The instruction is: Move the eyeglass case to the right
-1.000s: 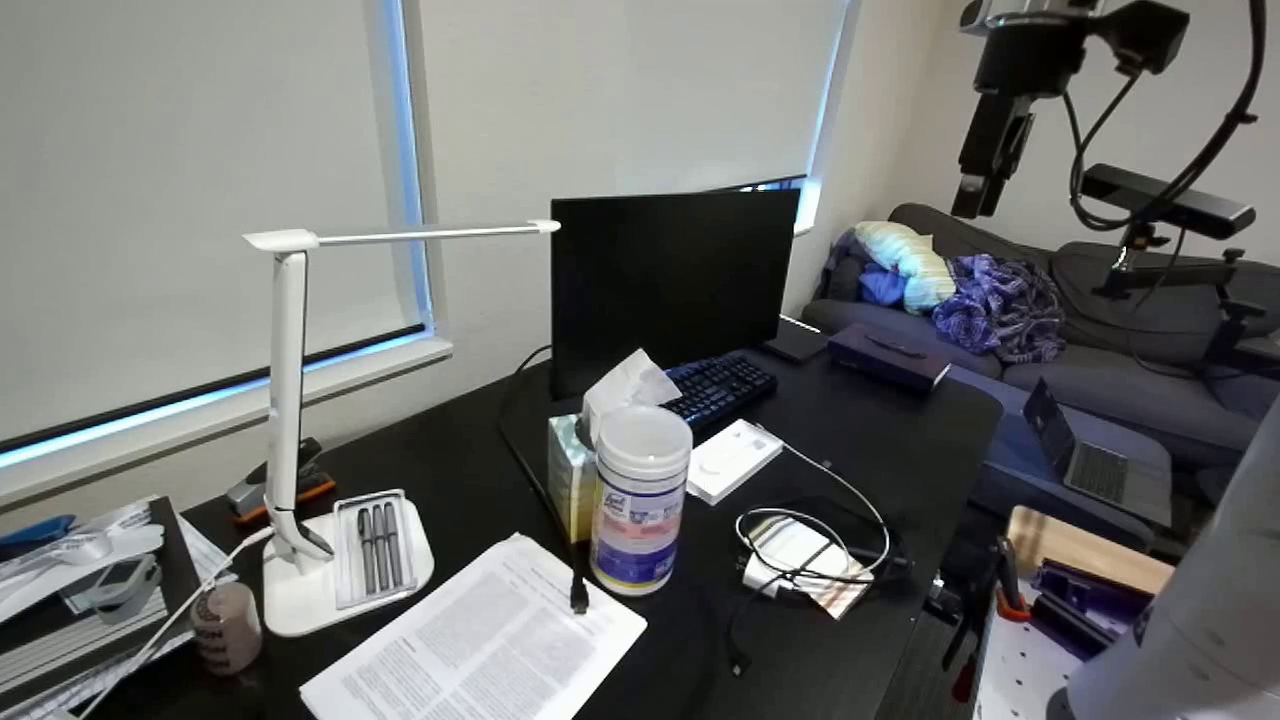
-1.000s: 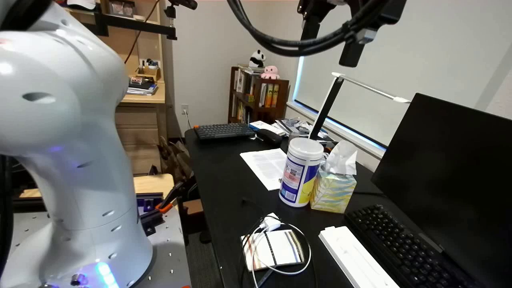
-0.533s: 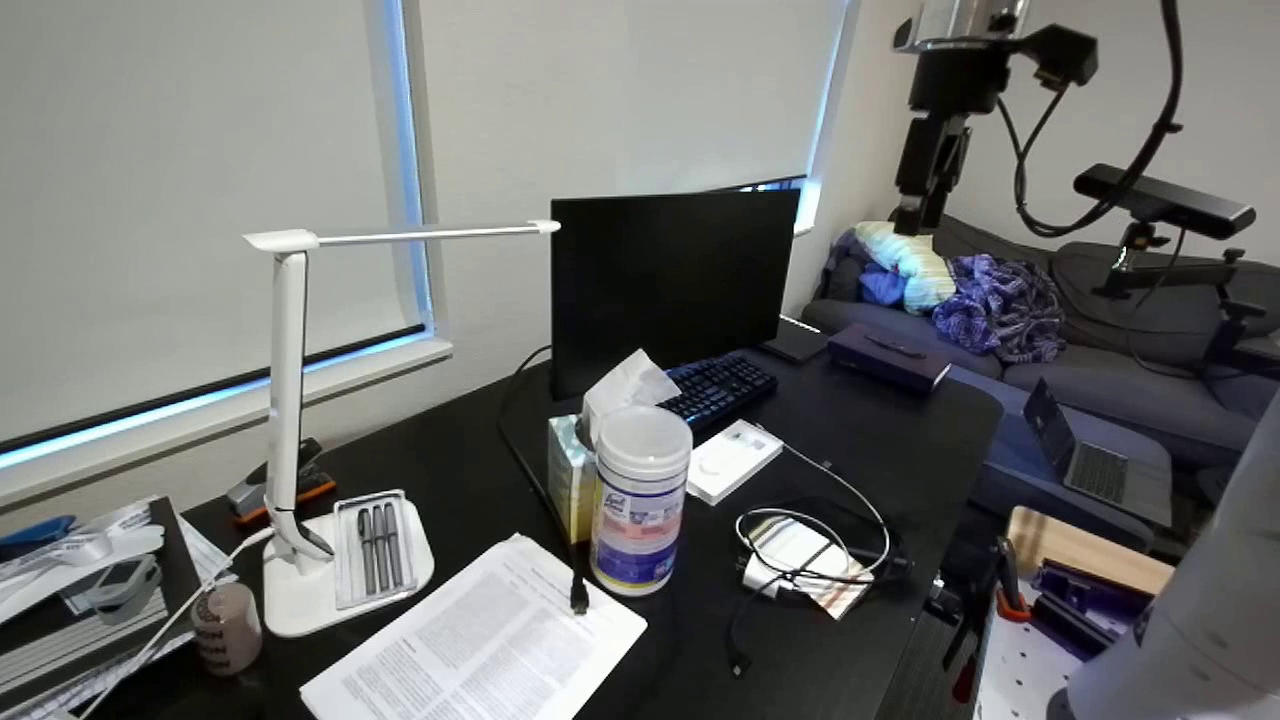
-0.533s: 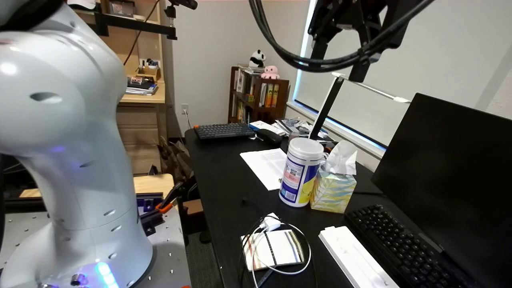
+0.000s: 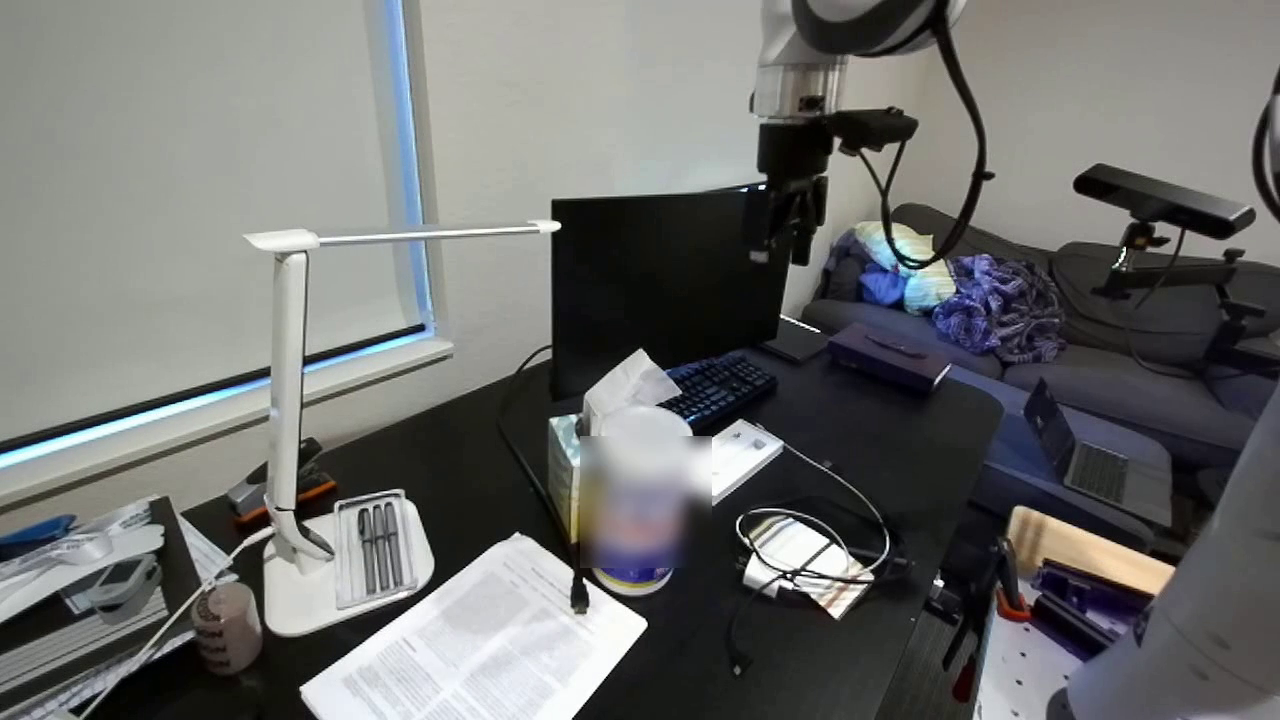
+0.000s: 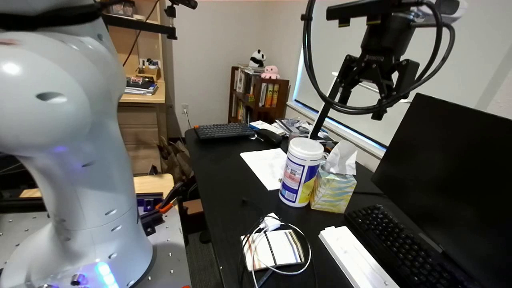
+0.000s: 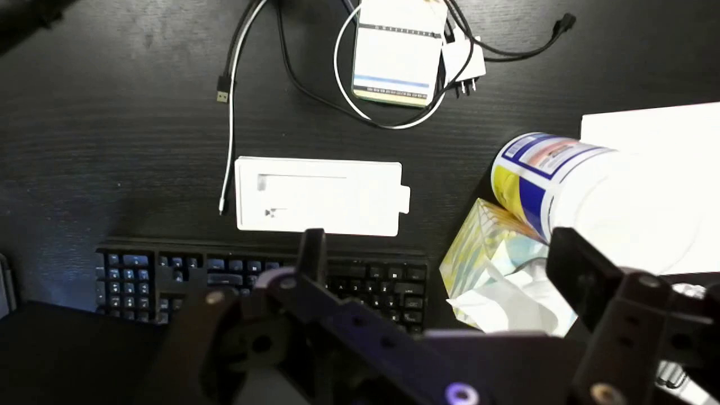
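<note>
A black, rounded, oblong object point(image 6: 269, 137) that looks like the eyeglass case lies toward the far end of the desk in an exterior view, between a keyboard and the piled papers. The wrist view does not take it in. My gripper point(image 5: 780, 256) hangs in the air well above the desk, in front of the monitor in an exterior view. Seen from the wrist, the gripper point(image 7: 441, 242) has its fingers wide apart with nothing held between them; below are the keyboard edge and the tissue box. The gripper is far from the case, and a cable loop partly crosses it.
A wipes tub point(image 6: 301, 172) and tissue box point(image 6: 334, 194) stand mid-desk. The desk lamp point(image 5: 288, 370) and monitor point(image 5: 650, 300) rise at the window side. Looped cables lie on a notebook point(image 6: 280, 248) near a white box point(image 7: 318, 197). Printed pages point(image 6: 264, 166) lie beyond the tub.
In an exterior view the arm has swung left and slightly down, from above the couch to before the monitor. The gripper stays open; the things on the desk have not moved.
</note>
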You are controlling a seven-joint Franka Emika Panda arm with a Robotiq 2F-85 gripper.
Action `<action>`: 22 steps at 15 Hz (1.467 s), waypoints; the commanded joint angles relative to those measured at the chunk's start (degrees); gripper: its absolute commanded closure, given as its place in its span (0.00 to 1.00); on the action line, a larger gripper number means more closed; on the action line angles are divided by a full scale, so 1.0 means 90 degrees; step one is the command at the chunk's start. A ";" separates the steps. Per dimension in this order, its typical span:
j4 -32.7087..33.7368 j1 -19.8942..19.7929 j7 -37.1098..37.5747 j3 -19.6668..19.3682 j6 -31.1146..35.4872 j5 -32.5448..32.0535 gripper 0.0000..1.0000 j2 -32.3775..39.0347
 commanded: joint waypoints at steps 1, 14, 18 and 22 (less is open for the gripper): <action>0.0786 -0.0001 -0.0068 0.0042 -0.0107 -0.0006 0.00 0.0966; 0.0832 0.0400 -0.0195 0.0469 0.0249 -0.0083 0.00 0.1415; 0.0851 0.0883 -0.0024 0.0914 0.0725 -0.0282 0.00 0.1716; 0.0828 0.1389 -0.0045 0.1326 0.1450 -0.0796 0.00 0.2015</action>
